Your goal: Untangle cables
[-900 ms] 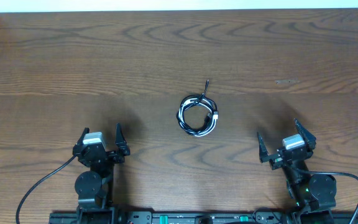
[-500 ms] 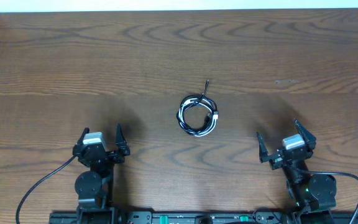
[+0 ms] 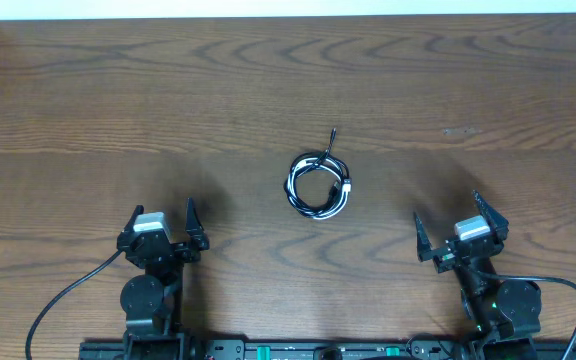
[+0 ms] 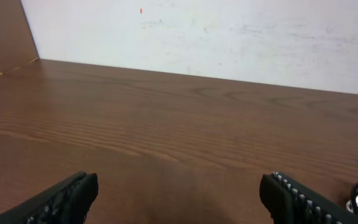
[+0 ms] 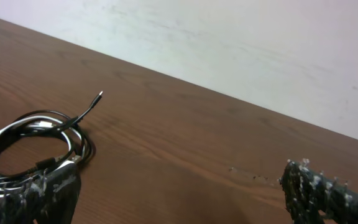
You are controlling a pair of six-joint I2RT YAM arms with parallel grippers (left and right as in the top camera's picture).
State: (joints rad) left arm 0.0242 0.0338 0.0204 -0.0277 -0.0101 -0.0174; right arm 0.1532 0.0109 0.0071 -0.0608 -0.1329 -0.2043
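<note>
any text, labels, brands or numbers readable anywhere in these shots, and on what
None readable in any view.
The cables, the table, the left gripper and the right gripper show no print.
The red speck on the wall is too small to read.

Surface (image 3: 268,80): brown wood with pronounced wavy grain, smooth, low satin sheen under the lighting. Cables (image 3: 319,186): thin cords in smooth, plastic-looking jackets, white and black, slightly glossy. Left fingers (image 4: 297,199): black, matt, inner pads finely ribbed. Right fingers (image 5: 319,186): black, rough-textured, flecked with pale scuff marks. Wall (image 4: 229,37): white, matt, faintly smudged and scratched.
</note>
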